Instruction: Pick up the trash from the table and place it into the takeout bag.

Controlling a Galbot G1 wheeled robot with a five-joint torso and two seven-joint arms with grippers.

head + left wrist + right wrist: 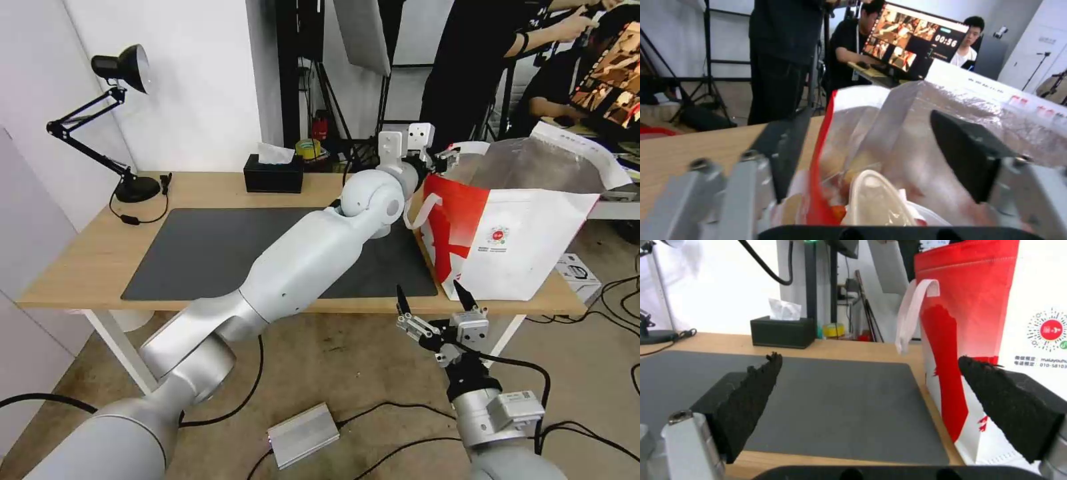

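- Fingers (pixel 971 156) of the left gripper (pixel 871 150) were spread apart with nothing between them, poised at the rim of the takeout bag (pixel 527 233), whose open mouth lay directly beyond the fingertips.
- Left of those fingers, the dark mat (pixel 220 250) on the table (pixel 87 260) carried no trash; a desk lamp (pixel 120 73) and a tissue box (pixel 273 175) stood at the far edge, well apart from the gripper.
- Below the left fingertips, inside the foil lining (pixel 951 110), trash was visible: a clear lidded container (pixel 876 203) with red and orange scraps beside it. Individual items could not be told apart.
- Judgement: the pick-and-place work appeared essentially complete, since no bowl or cup showed on the tabletop and the left gripper had let go over the bag. What was left, as far as could be judged, was to withdraw the arm.
- Farther right, the right gripper (pixel 437 303) hovered off the near table edge, its fingers (pixel 751 396) also released and holding nothing.
- Ahead of the right fingertips lay the bare mat; just beside the outer finger stood the bag's red-and-white wall, with a white strap handle (pixel 911 313) hanging above it.
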